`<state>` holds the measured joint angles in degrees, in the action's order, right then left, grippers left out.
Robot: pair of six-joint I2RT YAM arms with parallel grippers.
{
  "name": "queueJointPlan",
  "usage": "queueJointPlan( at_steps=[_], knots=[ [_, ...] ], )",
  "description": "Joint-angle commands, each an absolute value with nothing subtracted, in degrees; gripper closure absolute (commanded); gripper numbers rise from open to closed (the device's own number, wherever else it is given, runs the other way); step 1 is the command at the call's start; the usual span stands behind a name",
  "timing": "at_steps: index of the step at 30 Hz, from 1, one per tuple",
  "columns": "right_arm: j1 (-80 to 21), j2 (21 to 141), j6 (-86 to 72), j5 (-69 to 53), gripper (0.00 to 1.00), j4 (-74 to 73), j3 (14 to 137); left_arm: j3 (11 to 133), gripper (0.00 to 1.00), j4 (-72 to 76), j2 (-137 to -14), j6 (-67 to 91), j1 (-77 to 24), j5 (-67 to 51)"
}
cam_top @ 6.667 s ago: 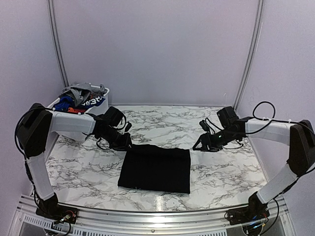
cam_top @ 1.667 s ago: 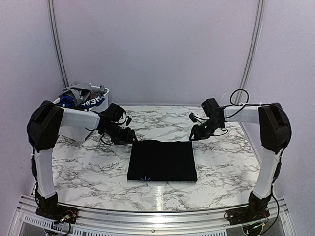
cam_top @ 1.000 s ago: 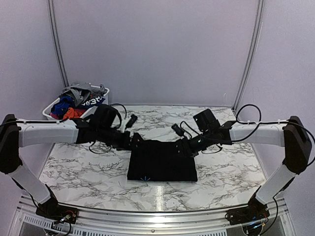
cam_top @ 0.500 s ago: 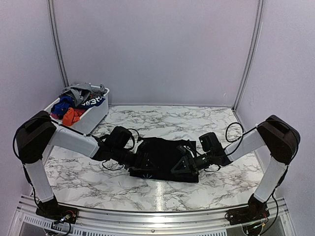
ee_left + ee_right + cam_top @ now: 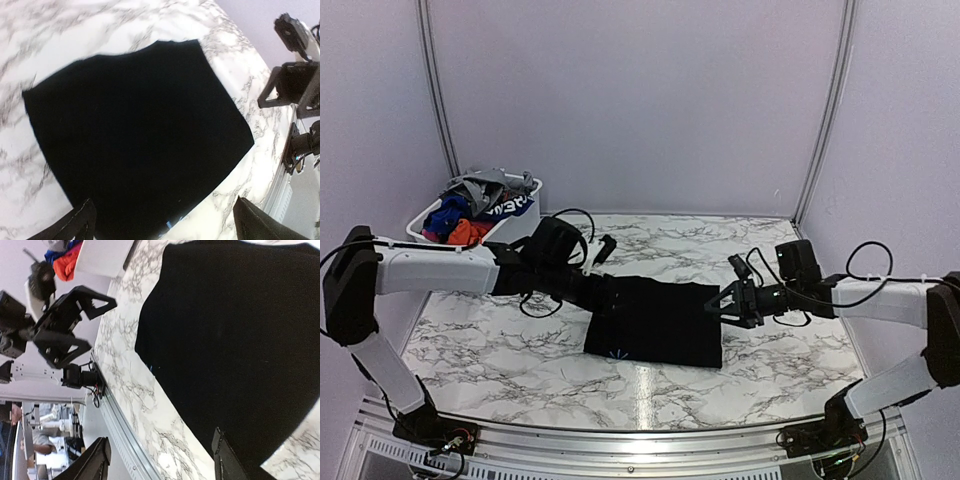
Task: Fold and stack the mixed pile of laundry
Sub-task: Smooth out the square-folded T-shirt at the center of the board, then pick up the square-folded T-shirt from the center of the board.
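Folded black garment [image 5: 655, 322] lies flat toward the table [image 5: 780, 350] near edge. Left gripper [image 5: 603, 291], jaws spread, at its far left corner; right gripper [image 5: 728, 300], jaws spread, at its right edge.

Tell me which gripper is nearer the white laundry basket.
Left. The left gripper is at the black garment's left edge, toward the white basket; the right gripper, at its right edge.

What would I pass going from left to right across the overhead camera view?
White basket holding the laundry pile → left hand, open → folded black garment flat on the marble table → right hand, open at the garment's right edge.
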<state>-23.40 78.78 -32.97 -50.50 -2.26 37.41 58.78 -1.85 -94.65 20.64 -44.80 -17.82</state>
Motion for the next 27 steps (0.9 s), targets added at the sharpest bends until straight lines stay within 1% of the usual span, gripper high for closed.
queueJointPlan(
  at_steps=[1, 3, 4, 7, 8, 10, 12, 18, 22, 27],
  knots=[
    [-18.1, 70.9, -36.6, -46.2, 0.35, -8.1, 32.2, 68.0, 0.01, -10.8, -96.1, 4.9, -52.9, -7.8],
    [-16.5, 68.0, -39.3, -44.9, 0.35, -7.7, 30.4, 72.1, 0.02, -11.6, -99.3, 1.7, -55.9, -6.6],
    [-15.6, 67.0, -40.4, -44.6, 0.35, -7.8, 29.6, 74.1, 0.05, -11.9, -101.0, 0.5, -57.4, -5.6],
    [-14.0, 65.4, -41.7, -43.2, 0.35, -9.3, 28.4, 79.8, 0.25, -12.7, -106.1, -4.6, -61.4, -4.1],
    [-13.6, 65.1, -41.5, -42.8, 0.35, -10.1, 28.4, 81.4, 0.3, -13.0, -107.7, -6.1, -62.7, -3.7],
    [-12.7, 64.9, -41.2, -42.2, 0.35, -12.0, 28.3, 84.6, 0.38, -13.4, -111.0, -9.2, -65.0, -3.2],
    [-11.6, 64.6, -41.3, -42.3, 0.35, -12.7, 27.9, 87.6, 0.43, -14.1, -114.2, -11.9, -67.0, -2.4],
    [-9.8, 64.7, -40.8, -42.2, 0.35, -14.5, 27.3, 95.4, 0.5, -15.7, -123.5, -17.7, -70.2, -0.9],
    [-9.7, 64.6, -40.5, -42.2, 0.36, -15.4, 27.2, 100.6, 0.5, -16.8, -128.5, -20.8, -71.6, -1.2],
    [-9.8, 64.5, -40.3, -42.1, 0.35, -16.5, 27.0, 103.9, 0.5, -17.8, -134.0, -23.0, -72.7, 1.9]
  ],
)
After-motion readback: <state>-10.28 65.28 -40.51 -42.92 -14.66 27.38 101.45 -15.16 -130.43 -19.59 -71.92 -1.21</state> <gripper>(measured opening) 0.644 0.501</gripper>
